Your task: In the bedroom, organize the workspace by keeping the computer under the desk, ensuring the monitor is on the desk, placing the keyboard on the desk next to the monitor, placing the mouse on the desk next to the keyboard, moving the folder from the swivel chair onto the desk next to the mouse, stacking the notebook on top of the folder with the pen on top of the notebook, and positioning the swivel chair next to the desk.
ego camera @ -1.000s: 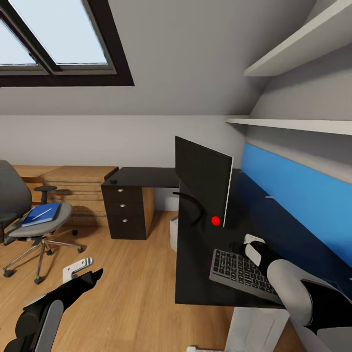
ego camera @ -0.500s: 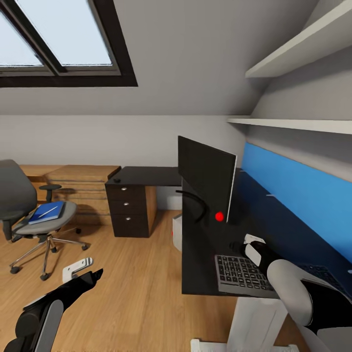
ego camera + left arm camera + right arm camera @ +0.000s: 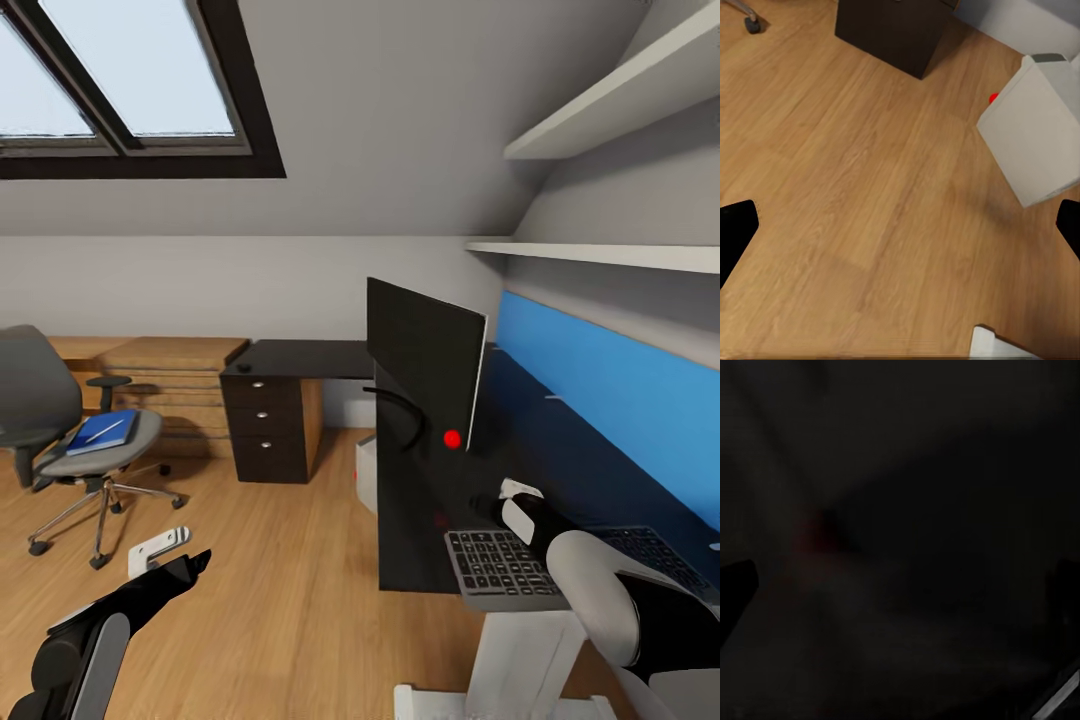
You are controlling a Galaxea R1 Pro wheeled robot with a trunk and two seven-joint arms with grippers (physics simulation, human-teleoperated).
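The black monitor (image 3: pixel 425 375) stands on the dark desk (image 3: pixel 410 540), a red dot at its lower corner. A grey keyboard (image 3: pixel 495 562) lies near the desk's front edge and overhangs it. My right gripper (image 3: pixel 503 500) hovers just past the keyboard, toward the monitor; in the right wrist view its dark fingertips (image 3: pixel 735 592) stand wide apart over the dark desktop. The swivel chair (image 3: pixel 45 400) stands far left, carrying a blue folder (image 3: pixel 100 432) with a pen on top. A white computer (image 3: pixel 366 470) sits under the desk. My left gripper (image 3: pixel 172 558) is open above the floor.
A dark drawer unit (image 3: pixel 270 430) stands under the far desk section, with a small dark mouse (image 3: pixel 243 367) on top. A wooden chest of drawers stands along the back wall. Shelves (image 3: pixel 600 255) hang above the blue wall panel. Wooden floor (image 3: pixel 870 195) lies below the left gripper.
The whole view has shifted, so the camera moved: chair, drawers and desk sit further right in the picture. Both arms hold the same pose. The keyboard now overhangs the desk's near edge.
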